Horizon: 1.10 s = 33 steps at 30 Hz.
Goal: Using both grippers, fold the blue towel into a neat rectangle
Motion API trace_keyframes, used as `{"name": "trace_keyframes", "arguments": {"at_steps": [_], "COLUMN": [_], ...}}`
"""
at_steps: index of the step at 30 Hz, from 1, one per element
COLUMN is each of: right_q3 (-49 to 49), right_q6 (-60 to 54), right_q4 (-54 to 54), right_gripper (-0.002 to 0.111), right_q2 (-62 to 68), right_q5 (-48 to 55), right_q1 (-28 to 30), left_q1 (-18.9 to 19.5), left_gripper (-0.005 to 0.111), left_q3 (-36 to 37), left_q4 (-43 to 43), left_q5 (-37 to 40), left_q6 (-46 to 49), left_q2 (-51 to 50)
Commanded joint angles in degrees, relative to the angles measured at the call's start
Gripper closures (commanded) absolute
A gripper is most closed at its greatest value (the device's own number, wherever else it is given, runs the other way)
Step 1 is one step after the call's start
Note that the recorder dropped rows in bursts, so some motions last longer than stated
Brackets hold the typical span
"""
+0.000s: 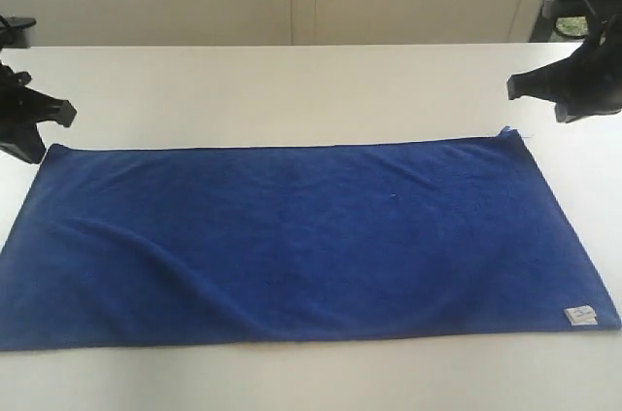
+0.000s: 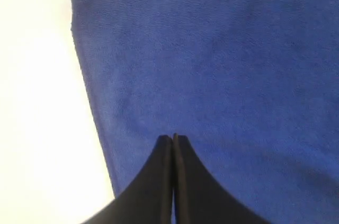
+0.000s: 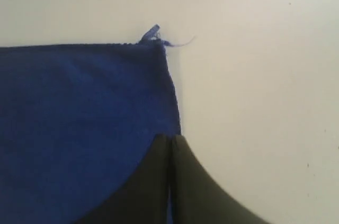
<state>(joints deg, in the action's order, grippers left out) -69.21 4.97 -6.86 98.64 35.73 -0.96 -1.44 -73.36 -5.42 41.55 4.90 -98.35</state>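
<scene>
On white table (image 1: 292,81), blue towel (image 1: 292,236) flat, left pincer (image 2: 173,138) and right pincer (image 3: 168,138) clenched empty, both cropped.

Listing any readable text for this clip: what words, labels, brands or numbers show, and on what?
None can be read.
The white tag on a corner of the blue towel: faint marks, too small and blurred to read.
No other writing shows in any view.
</scene>
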Motion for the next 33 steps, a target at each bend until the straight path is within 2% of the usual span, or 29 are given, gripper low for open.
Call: {"name": "trace_keyframes", "arguments": {"at_steps": [1, 6, 10, 15, 19, 33], "right_q3": [3.2, 10.4, 16.2, 20.6, 21.4, 21.4], "right_q6": [-0.2, -3.7, -3.8, -3.7, -3.7, -3.6], "right_q4": [2.2, 6.9, 7.4, 7.4, 7.3, 6.9], "right_gripper": [0.108, 0.108, 0.108, 0.108, 0.108, 0.108], "right_q2": [-3.7, -5.1, -5.1, -4.5, -3.0, 3.2], "right_q5": [7.2, 7.7, 4.5, -0.6, -1.3, -0.2], "right_q1": [0.3, 0.3, 0.3, 0.3, 0.3, 0.3], "left_q1": [0.1, 0.1, 0.1, 0.1, 0.1, 0.1], "left_gripper": [0.107, 0.107, 0.107, 0.107, 0.107, 0.107], "left_q3": [1.1, 8.8, 17.3, 24.5, 26.5, 27.0], "left_q4": [-1.4, -2.6, -2.8, -2.8, -2.2, 0.3], "left_q5": [10.7, 11.9, 5.5, -4.4, -7.9, -7.5], "left_q6": [0.5, 1.2, 1.4, 1.1, 1.3, 1.3], "left_q2": [3.7, 4.5, 4.5, 4.5, 4.5, -0.4]}}
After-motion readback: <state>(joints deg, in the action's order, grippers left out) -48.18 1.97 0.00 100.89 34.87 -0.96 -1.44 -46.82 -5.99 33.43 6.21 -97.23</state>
